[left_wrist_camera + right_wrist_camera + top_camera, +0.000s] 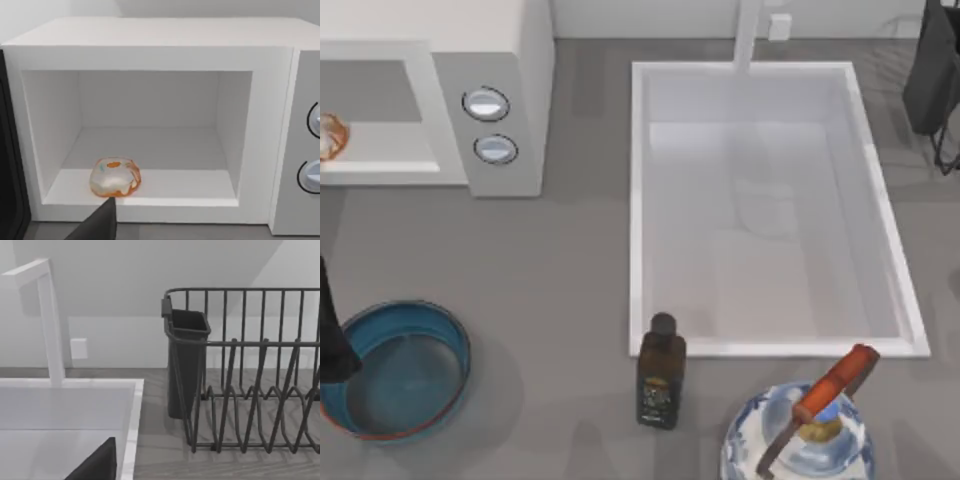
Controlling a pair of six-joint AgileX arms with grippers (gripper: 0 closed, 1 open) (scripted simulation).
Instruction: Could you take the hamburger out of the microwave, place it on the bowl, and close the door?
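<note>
The white microwave (500, 90) stands at the table's back left, its cavity open. Inside, near the front lip, sits the hamburger (115, 177), a pale glossy lump with an orange spot; the top view catches it at the picture's left edge (330, 135). The door (10, 170) is swung wide, showing as a dark panel beside the opening. My left gripper (100, 224) hovers well back from the hamburger, outside the cavity. The blue bowl (402, 370) with a reddish rim rests at the front left, beside my left arm (332, 335). My right gripper (97, 465) hangs to the right of the sink.
A white sink basin (770, 205) with a faucet (50, 320) fills the middle. A dark bottle (661, 372) stands at its front edge, next to a blue-and-white vessel with a red handle (800, 440). A black dish rack (250, 375) occupies the back right.
</note>
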